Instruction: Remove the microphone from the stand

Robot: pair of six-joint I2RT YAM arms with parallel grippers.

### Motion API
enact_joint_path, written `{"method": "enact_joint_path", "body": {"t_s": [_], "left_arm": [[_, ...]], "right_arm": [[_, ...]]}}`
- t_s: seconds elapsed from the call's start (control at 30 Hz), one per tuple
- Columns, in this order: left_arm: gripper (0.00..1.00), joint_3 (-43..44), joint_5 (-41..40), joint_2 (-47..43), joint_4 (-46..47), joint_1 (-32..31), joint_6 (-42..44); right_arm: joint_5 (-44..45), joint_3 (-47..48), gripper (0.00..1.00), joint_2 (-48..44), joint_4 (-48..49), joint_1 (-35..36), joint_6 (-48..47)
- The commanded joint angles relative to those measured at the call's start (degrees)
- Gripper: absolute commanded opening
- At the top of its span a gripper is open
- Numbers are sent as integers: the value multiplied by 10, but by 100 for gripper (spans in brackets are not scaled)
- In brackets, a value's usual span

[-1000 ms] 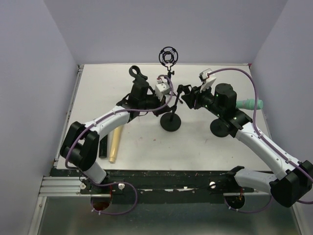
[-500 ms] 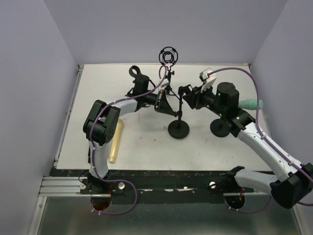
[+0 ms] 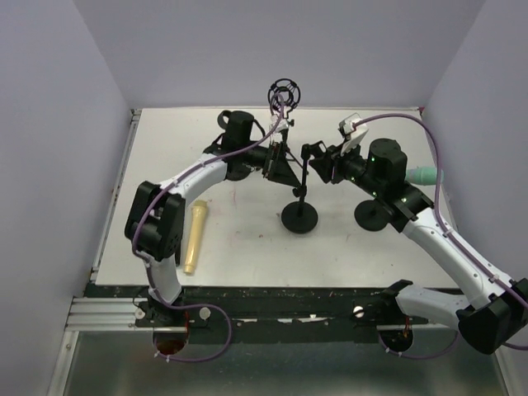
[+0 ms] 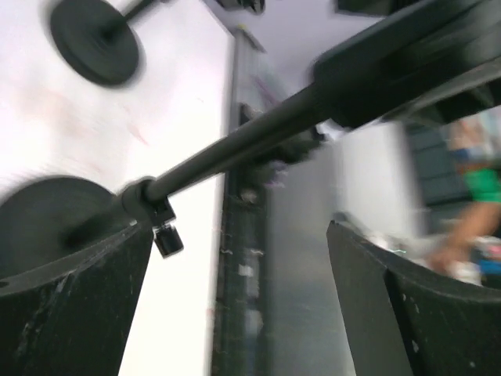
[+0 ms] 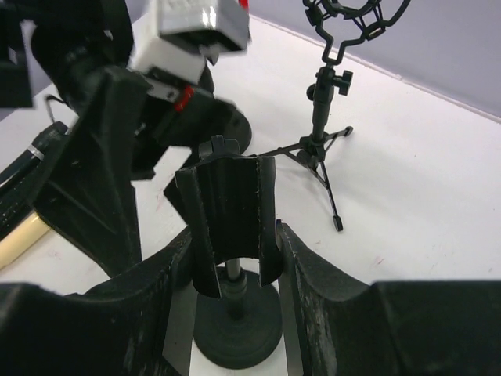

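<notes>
Cream microphone (image 3: 195, 237) lies flat by the left edge, toward the near-left corner. Midway between the left and right edges stands the stand (image 3: 299, 217); the right gripper (image 5: 231, 243) clamps both sides of its clip (image 5: 227, 205). The left gripper (image 4: 239, 227) gapes wide, holding nothing, the pole just beyond. Toward the right edge, a teal microphone (image 3: 422, 175) juts from behind the right arm.

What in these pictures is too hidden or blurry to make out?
- Top view: green object, half behind the right arm.
- Left wrist view: motion blur smears the black stand pole.
- Right wrist view: beige microphone cut by left edge; whether right gripper touches black clip unclear.
</notes>
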Motion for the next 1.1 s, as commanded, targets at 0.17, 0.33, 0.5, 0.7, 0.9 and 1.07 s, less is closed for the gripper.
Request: {"method": "enact_joint_path", "body": {"t_s": [0.17, 0.33, 0.5, 0.7, 0.9, 1.07], "left_arm": [[99, -69, -398, -194, -303, -64, 636], [98, -247, -539, -286, -82, -136, 842], [97, -326, -546, -314, 80, -176, 955], [73, -320, -519, -299, 99, -194, 1013], [70, -325, -539, -265, 154, -203, 1087], [69, -327, -534, -238, 177, -205, 1126]], "right_arm": [[-7, 3, 22, -8, 8, -4, 0], [-8, 3, 22, -8, 7, -7, 5], [-9, 8, 22, -4, 1, -8, 6], [-11, 12, 22, -2, 1, -9, 8], [-11, 14, 22, 0, -1, -9, 14], [-7, 17, 22, 0, -1, -10, 14]]}}
